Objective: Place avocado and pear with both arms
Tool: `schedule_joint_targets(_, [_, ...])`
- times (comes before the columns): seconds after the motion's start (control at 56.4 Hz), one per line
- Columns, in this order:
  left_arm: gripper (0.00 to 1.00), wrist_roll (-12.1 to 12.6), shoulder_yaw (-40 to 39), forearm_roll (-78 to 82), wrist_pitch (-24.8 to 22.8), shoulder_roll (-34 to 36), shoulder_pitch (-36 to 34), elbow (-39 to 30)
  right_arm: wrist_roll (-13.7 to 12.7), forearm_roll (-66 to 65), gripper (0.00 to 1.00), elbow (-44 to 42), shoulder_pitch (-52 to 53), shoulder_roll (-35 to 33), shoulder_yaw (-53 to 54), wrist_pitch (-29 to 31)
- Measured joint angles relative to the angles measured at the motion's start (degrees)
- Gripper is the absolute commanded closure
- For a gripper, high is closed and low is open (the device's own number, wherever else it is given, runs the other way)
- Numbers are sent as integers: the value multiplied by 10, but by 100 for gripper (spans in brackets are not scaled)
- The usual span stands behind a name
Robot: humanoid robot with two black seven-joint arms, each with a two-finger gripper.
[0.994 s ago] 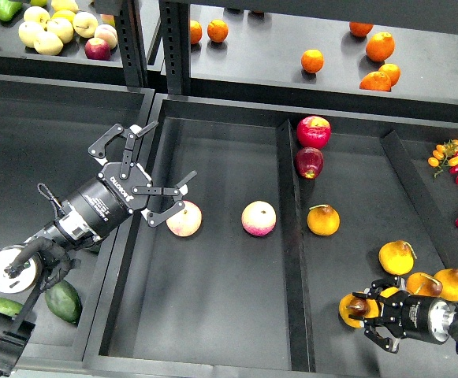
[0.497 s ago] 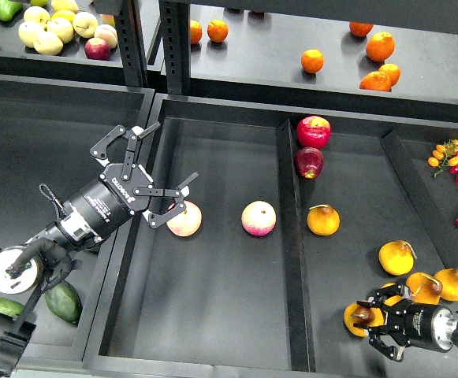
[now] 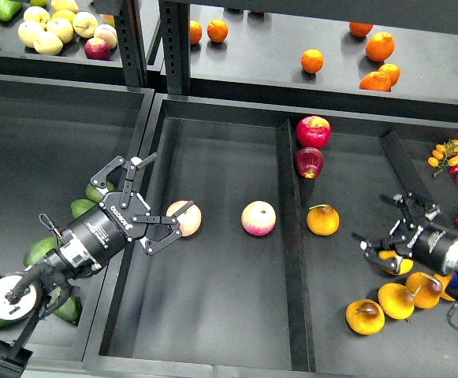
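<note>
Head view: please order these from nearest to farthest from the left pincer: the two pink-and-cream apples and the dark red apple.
From the left pincer:
1. Left pink-and-cream apple, right beside its fingers.
2. Second pink-and-cream apple, mid-tray.
3. Dark red apple, beyond the divider.

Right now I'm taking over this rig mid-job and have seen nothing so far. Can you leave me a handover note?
Left gripper: open, empty, just left of a pink-and-cream apple in the middle bin.
Right gripper: open, empty, above the yellow fruit in the right bin.
Pear: lying at the front of the right bin, touching the yellow fruit next to it.
Avocado: in the left bin, partly hidden under the left arm.
Done: both fruits are down and neither is held.
Left: probably only to pull both arms back. Check the avocado once the arm clears it.
</note>
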Motion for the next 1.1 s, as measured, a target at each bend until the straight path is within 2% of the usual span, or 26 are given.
schedule_joint_targets(0.16, [1, -12, -4, -2, 0, 0, 9, 13, 0, -24, 1, -1, 3, 133, 90, -55])
schedule_joint_targets(0.177, [1, -22, -8, -3, 0, 0, 11, 17, 0, -45, 1, -3, 4, 178, 110, -66])
schedule_joint_targets(0.302, [1, -37, -22, -11, 0, 0, 12, 26, 0, -89, 1, -7, 5, 231, 137, -71])
schedule_joint_targets(0.479, [1, -44, -59, -18, 0, 0, 11, 33, 0, -145, 1, -15, 9, 242, 177, -64])
schedule_joint_targets(0.781, [1, -42, -139, -50, 0, 0, 10, 44, 0, -150, 1, -28, 12, 242, 189, -36])
schedule_joint_targets(1.1, [1, -45, -156, -53, 0, 0, 37, 24, 0, -148, 0, -33, 11, 242, 180, 62])
